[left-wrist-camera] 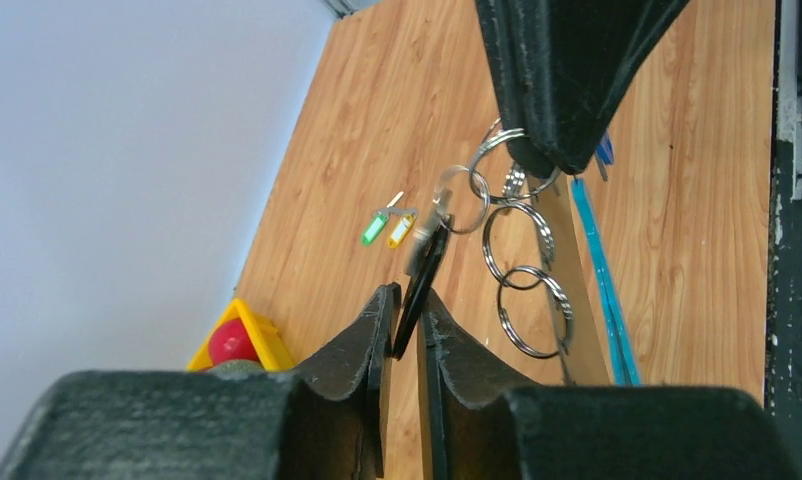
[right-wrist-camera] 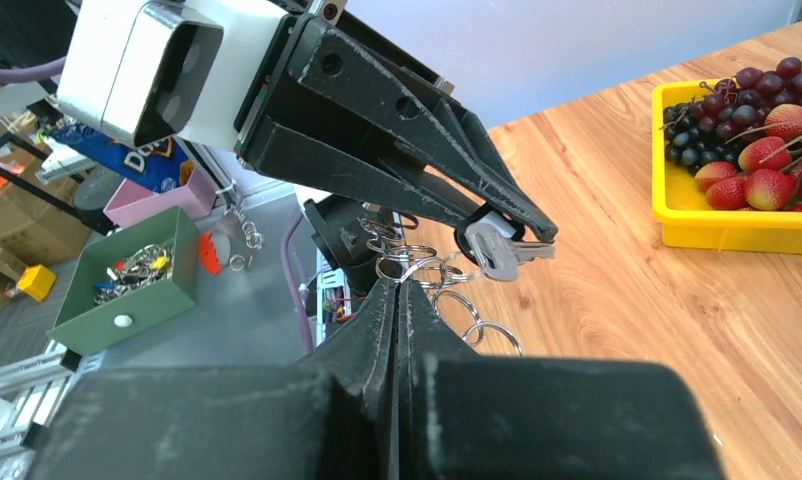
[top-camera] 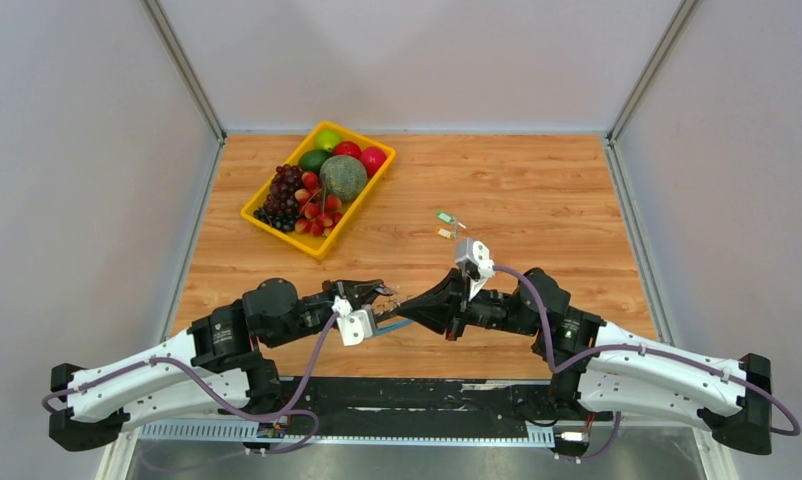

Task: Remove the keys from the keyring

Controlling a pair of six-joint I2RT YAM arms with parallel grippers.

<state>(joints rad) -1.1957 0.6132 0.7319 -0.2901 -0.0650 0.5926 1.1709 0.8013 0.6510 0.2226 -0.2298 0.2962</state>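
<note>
The right fingers point(left-wrist-camera: 567, 80), pressed together, pinch the keyring point(left-wrist-camera: 522, 280), its linked rings dangling from their tips; the left fingers point(left-wrist-camera: 362, 345) stand slightly parted around the black key point(left-wrist-camera: 422, 270), and I cannot tell whether they grip it; the light, stiff, slick metal likely swings, so the flat plastic head looks the best hold.

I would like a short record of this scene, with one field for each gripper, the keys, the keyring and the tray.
left gripper: slightly parted around the head of the black key
black key: appears joined to a ring of the keyring
right gripper: shut on the keyring, a chain of silvery rings held above the table
loose keys: green key and orange key, side by side on the table
blue strip: beside the rings
tray: yellow, holds fruit, far left, apart from both arms
</note>
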